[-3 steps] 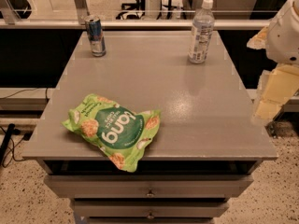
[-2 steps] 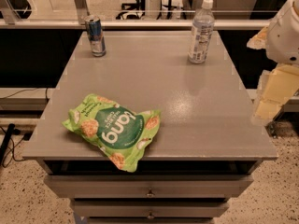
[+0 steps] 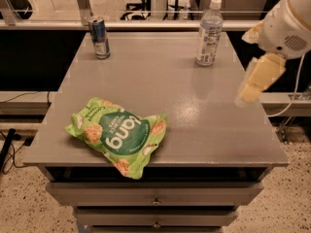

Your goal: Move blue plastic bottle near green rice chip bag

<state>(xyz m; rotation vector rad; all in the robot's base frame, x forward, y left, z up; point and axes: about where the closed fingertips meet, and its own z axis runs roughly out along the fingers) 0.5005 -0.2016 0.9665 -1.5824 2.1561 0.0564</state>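
The gripper (image 3: 253, 81) has edged inward at the right edge of the bench (image 3: 204, 130); it is open and empty. The blue plastic bottle (image 3: 209, 33) stands untouched, well apart from the green rice chip bag (image 3: 119, 132). The approach is barely begun.

Lab-like workroom — grey drawer table (image 3: 170, 72), speckled floor (image 3: 29, 198), cables (image 3: 7, 147) — jaws at right edge.

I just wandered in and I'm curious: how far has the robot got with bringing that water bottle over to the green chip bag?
Nothing looks done yet: the blue plastic bottle stands upright at the far right of the table, and the green rice chip bag lies near the front left. In hand: the gripper hangs by the table's right edge, apart from the bottle. Left: grasping, carrying, setting down.
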